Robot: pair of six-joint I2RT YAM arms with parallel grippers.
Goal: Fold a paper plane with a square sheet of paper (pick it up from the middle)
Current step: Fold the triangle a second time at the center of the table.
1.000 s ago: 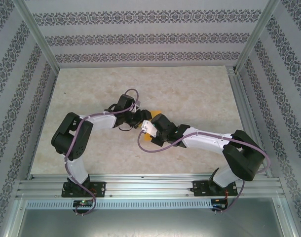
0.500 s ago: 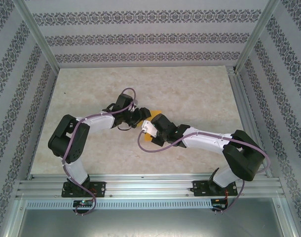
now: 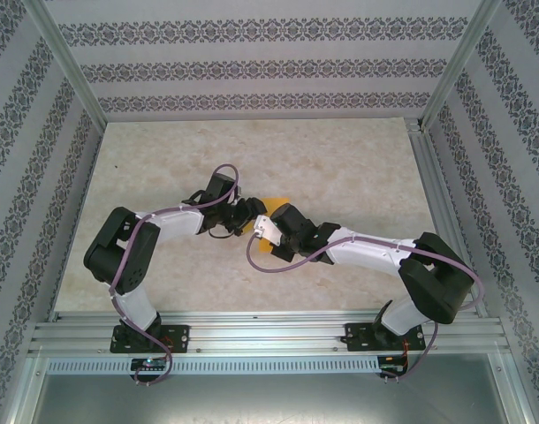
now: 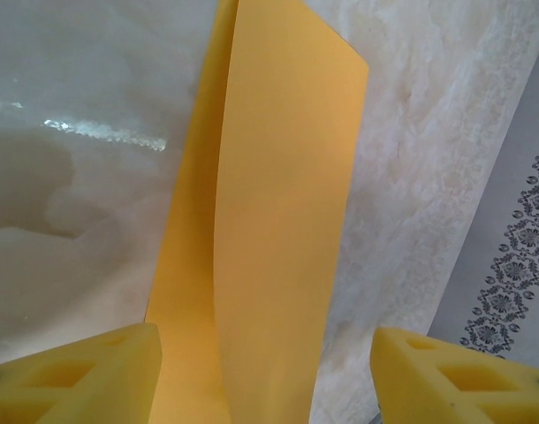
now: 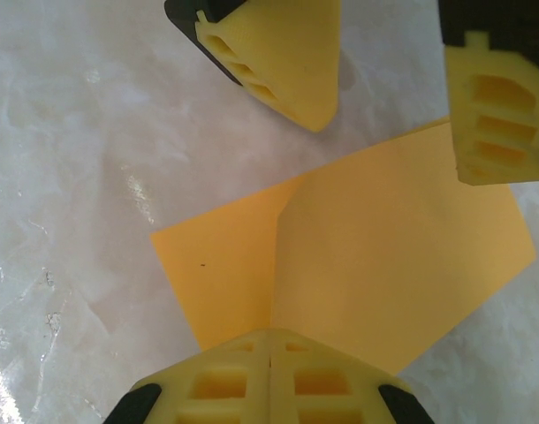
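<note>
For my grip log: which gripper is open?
The left gripper: its fingers stand apart with the square sheet of paper between them; the right gripper is shut on its edge.

From above, square sheet of paper (image 3: 282, 201) mostly hidden under both wrists. Left wrist view: lower end cut off. Right wrist view: near corner behind right gripper (image 5: 269, 349).

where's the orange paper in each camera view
Top external: sheet at centre, mostly hidden between the two wrists.
Left wrist: runs up the middle, between the open left fingers.
Right wrist: centre, right fingers shut on its near edge.
Shared landmark: the marbled table.
</note>
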